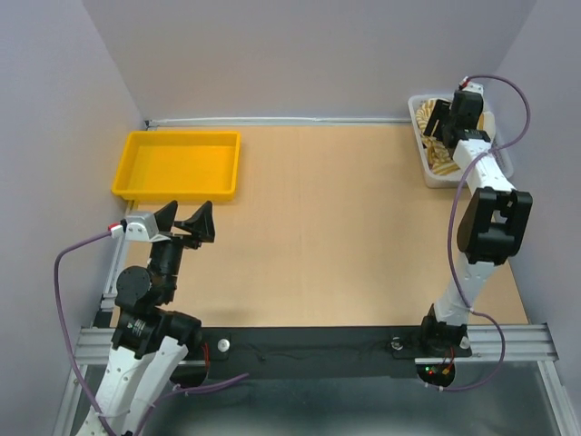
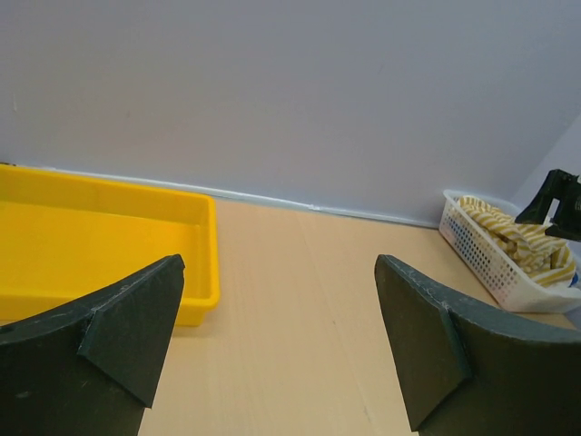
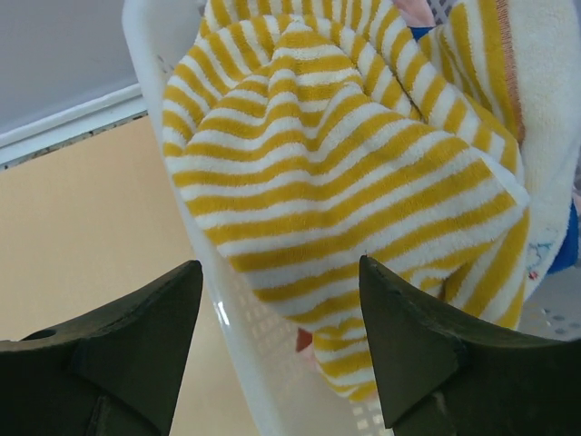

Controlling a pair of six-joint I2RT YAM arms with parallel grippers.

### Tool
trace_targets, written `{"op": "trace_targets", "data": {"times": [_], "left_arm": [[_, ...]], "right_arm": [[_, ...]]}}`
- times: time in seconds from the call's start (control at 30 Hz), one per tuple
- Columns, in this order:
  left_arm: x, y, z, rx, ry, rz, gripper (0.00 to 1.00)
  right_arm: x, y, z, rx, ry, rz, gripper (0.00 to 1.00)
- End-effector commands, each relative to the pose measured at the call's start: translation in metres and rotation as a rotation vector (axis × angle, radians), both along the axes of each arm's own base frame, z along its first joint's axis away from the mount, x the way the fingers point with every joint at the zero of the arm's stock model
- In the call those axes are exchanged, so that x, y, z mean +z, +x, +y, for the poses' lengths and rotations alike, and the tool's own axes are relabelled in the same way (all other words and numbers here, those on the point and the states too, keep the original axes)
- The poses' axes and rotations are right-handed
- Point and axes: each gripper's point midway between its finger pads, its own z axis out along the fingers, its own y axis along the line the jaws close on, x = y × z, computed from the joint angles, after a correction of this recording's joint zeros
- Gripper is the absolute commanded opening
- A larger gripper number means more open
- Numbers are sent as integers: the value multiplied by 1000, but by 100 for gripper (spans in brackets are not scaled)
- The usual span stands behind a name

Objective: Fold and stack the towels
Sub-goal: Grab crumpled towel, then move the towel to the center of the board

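Note:
The yellow-and-cream striped towel (image 3: 336,163) lies bunched in a white perforated basket (image 3: 227,300) at the table's far right (image 1: 425,162). A sliver of blue towel (image 3: 567,245) shows at its right edge and a bit of pink towel (image 3: 418,11) at the top. My right gripper (image 3: 280,268) hangs open above the basket's left side, one finger outside the wall and one over the striped towel, holding nothing. In the top view that gripper (image 1: 438,123) sits over the basket. My left gripper (image 1: 186,218) is open and empty above the table's left side.
A yellow tray (image 1: 177,163) stands at the back left, just ahead of the left gripper (image 2: 280,272). A wall runs along the table's back edge. From the left wrist view the basket (image 2: 481,259) appears at the far right.

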Motion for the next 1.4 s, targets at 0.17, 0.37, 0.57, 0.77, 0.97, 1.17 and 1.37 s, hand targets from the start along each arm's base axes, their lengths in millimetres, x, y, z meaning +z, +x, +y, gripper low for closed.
{"op": "trace_targets", "data": {"times": [0.17, 0.37, 0.57, 0.77, 0.97, 1.17, 1.37], "left_arm": [[1, 4, -2, 2, 17, -14, 96], [0, 5, -2, 3, 19, -9, 95], [-1, 5, -3, 0, 20, -10, 94], [-2, 6, -4, -4, 21, -2, 94], [-9, 11, -6, -8, 35, 26, 94], [-10, 14, -8, -18, 40, 37, 94], [-13, 17, -11, -32, 52, 47, 94]], "right_arm": [[-22, 36, -6, 45, 51, -10, 67], [-5, 37, -11, 56, 36, -39, 16], [85, 30, -4, 101, 4, -202, 1], [235, 19, 19, 198, -33, -501, 0], [364, -13, 74, 382, -27, -804, 0], [430, -61, 144, 634, 49, -1029, 1], [422, -101, 230, 921, 209, -998, 1]]}}
